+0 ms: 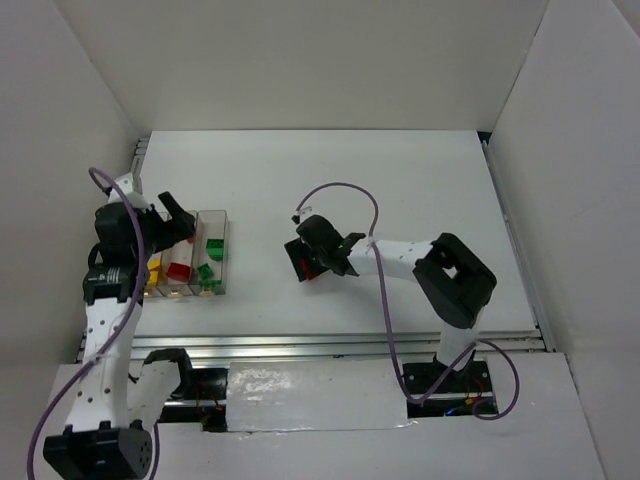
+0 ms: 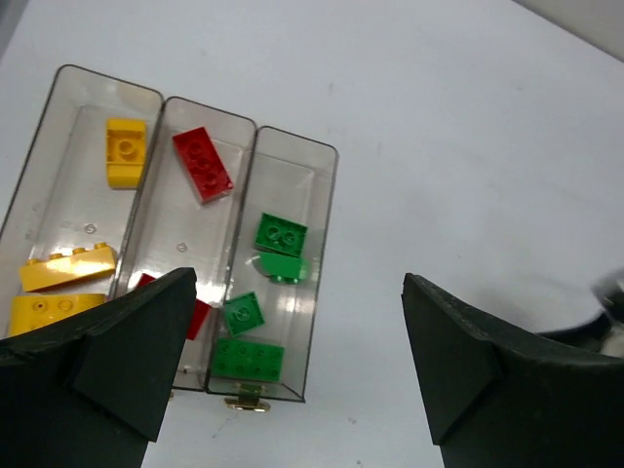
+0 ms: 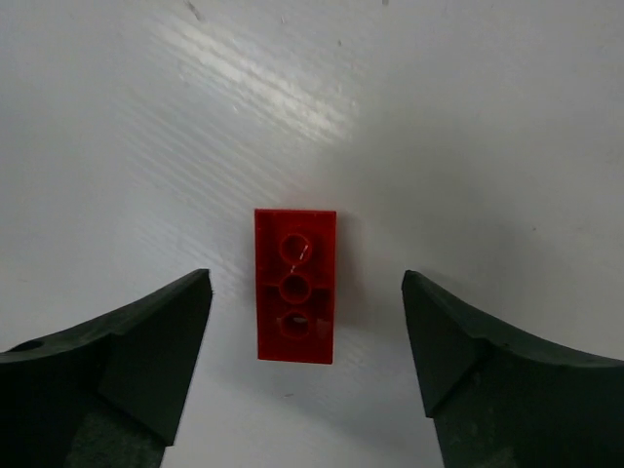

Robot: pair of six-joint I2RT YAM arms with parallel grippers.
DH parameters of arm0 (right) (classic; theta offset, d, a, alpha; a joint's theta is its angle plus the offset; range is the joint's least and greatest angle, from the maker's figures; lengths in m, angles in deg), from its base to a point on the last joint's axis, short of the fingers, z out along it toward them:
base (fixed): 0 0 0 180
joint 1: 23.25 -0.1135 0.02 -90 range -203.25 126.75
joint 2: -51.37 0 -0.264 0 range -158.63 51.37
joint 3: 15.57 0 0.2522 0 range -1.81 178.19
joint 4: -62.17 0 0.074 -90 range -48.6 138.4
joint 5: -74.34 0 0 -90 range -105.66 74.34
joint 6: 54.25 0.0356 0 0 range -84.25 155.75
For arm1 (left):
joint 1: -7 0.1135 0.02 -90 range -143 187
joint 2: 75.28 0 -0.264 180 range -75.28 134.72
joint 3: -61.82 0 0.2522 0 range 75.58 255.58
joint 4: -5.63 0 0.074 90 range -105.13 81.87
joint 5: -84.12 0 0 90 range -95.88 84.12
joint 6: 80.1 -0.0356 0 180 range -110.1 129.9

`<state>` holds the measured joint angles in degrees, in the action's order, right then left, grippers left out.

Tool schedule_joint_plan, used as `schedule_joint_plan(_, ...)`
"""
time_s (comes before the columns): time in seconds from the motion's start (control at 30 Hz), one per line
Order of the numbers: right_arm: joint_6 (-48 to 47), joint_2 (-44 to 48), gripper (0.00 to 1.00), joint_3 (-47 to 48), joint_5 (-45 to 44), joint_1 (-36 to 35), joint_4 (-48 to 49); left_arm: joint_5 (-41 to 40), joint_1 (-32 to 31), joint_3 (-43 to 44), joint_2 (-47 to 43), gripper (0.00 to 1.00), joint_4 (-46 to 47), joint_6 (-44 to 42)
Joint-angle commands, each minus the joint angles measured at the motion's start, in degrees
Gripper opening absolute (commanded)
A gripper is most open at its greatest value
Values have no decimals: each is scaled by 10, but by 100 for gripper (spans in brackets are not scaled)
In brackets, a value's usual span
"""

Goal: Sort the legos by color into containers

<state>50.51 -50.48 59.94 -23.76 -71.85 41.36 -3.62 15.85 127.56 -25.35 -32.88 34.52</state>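
One red lego (image 3: 295, 285) lies upside down on the white table, hollows facing up. My right gripper (image 3: 306, 279) is open around it, a finger on each side with a gap to both. From above, the brick (image 1: 313, 272) peeks out beneath that gripper (image 1: 308, 262). The containers (image 2: 289, 185) are three clear bins in a row: yellow legos (image 2: 125, 151) in the left bin, red (image 2: 203, 163) in the middle, green (image 2: 281, 234) in the right. My left gripper (image 2: 298, 283) hangs open and holds nothing above the bins' far end, at the bins' left end (image 1: 178, 218) from above.
White walls enclose the table on three sides. A metal rail (image 1: 330, 345) runs along the near edge in front of the arm bases. The bins (image 1: 215, 222) stand at the table's left side; a small brass latch (image 2: 244, 402) sticks out at their near end.
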Motion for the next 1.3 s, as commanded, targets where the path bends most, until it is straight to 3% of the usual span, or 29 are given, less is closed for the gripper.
schedule_joint_plan(0.0,29,-21,81,45,-2,0,-52,38,-22,-22,-55,99,7,9)
schedule_joint_plan(0.17,37,-62,67,60,-15,0,-73,33,-67,-14,-56,99,-12,-4)
schedule_joint_plan(0.27,39,-71,49,63,-12,-4,-75,48,-74,-8,-38,99,-20,-8)
schedule_joint_plan(0.3,40,-65,16,59,-10,-8,-73,53,-74,-7,-36,100,-20,-7)
schedule_joint_plan(0.33,45,-60,0,57,-28,-11,-72,59,-74,-8,-36,99,-19,-7)
schedule_joint_plan(0.43,46,-20,0,46,-44,-30,-68,84,-75,-16,-40,99,-10,3)
schedule_joint_plan(0.5,28,47,0,9,-19,-46,-26,156,-74,-28,-36,100,11,24)
schedule_joint_plan(0.63,-17,192,0,-100,156,-62,111,342,-76,-94,-16,100,87,116)
schedule_joint_plan(0.67,-18,214,0,-130,237,-62,158,382,-80,-114,-17,100,127,181)
schedule_joint_plan(0.7,-18,246,0,-139,273,-62,177,443,-102,-133,-20,100,225,216)
schedule_joint_plan(0.77,-10,267,0,-140,349,-59,195,462,-155,-166,-40,100,304,286)
schedule_joint_plan(0.97,34,299,0,-138,478,-49,236,479,-282,-136,-53,99,380,251)
schedule_joint_plan(1.27,101,357,0,-168,561,-33,312,548,-320,-206,-84,95,553,293)
